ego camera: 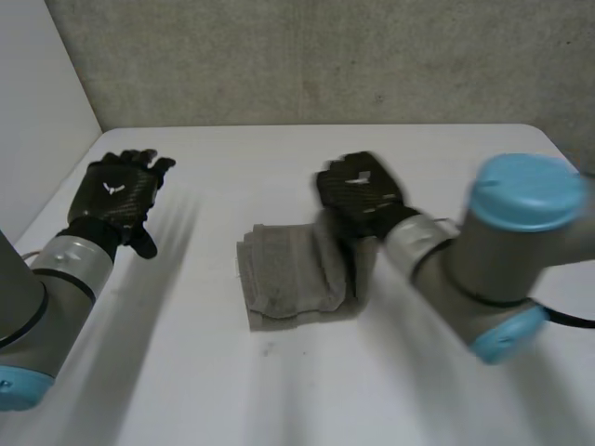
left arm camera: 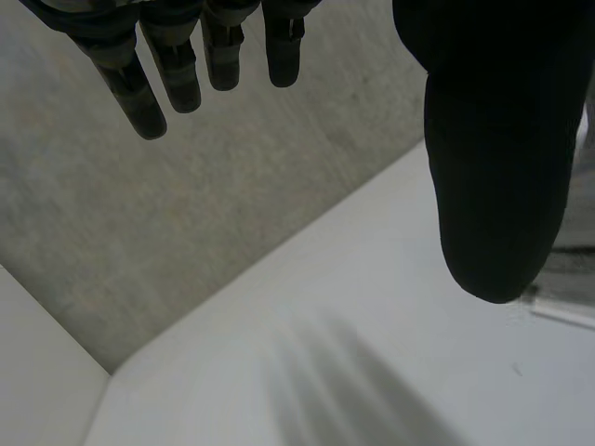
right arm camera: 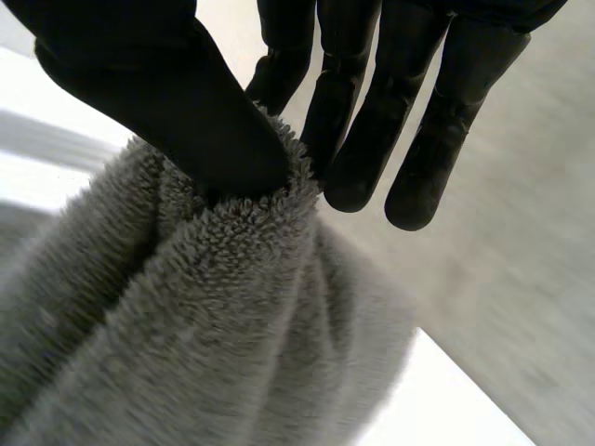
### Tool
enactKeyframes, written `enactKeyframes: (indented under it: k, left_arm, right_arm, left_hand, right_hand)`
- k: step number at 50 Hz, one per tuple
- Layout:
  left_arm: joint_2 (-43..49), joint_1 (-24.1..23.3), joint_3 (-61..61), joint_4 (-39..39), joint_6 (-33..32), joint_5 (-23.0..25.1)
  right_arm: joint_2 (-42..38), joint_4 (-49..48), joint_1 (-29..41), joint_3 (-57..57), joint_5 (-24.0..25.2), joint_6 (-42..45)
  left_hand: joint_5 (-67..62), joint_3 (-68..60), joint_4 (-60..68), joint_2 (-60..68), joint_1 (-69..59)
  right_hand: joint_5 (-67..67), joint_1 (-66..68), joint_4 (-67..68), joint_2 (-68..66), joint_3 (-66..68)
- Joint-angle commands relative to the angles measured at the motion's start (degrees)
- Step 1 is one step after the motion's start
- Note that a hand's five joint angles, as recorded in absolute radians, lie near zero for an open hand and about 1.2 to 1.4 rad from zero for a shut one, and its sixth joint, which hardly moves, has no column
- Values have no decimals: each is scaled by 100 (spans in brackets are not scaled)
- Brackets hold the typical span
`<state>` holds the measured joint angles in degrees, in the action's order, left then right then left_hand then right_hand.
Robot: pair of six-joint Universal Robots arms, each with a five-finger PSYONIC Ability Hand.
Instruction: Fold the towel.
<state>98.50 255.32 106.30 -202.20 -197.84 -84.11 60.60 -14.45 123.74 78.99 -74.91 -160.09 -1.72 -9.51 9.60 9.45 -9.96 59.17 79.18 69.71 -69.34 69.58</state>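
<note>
Right hand (ego camera: 358,190) pinching towel's (ego camera: 288,274) 2 o'clock edge between thumb and fingers (right arm camera: 353,139), left hand (ego camera: 116,195) hovering at 9 o'clock, open and straight

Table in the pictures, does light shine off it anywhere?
Head view: the table is evenly lit, no glare spot. Left wrist view: likewise matte. Right wrist view: beside the towel pinched by the right hand, it looks brightest, nearly pure white.

Black left robot hand (ego camera: 116,200) (white mark), grey arm (ego camera: 23,316), light-blue cap (ego camera: 19,386)
</note>
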Motion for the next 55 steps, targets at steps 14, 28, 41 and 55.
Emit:
enactKeyframes:
  k: [14, 28, 41, 55]
  left_arm:
    - [-173, -35, -442, 31, 139, -44]
    - [1309, -1255, -2357, 1673, 1510, -131]
    - [2910, -1854, -3168, 2264, 2276, -1151]
    - [2991, -1793, -2588, 2273, 2144, -1186]
  right_arm:
    - [-778, 574, 1020, -674, 11, 171]
    - [514, 645, -447, 143, -165, -2536]
    - [-759, 1892, -527, -831, 46, -2686]
    - [-1525, 2130, -456, -1404, -103, -1315]
  left_hand:
    - [172, -49, 40, 55, -4]
    - [172, -49, 40, 55, -4]
    - [172, -49, 40, 55, -4]
    - [172, -49, 40, 55, -4]
  right_hand:
    - [-5917, -6918, -5971, 5934, -5958]
    - [-5917, -6918, -5971, 5934, -5958]
    - [-5917, -6918, -5971, 5934, -5958]
    - [-5917, -6918, -5971, 5934, -5958]
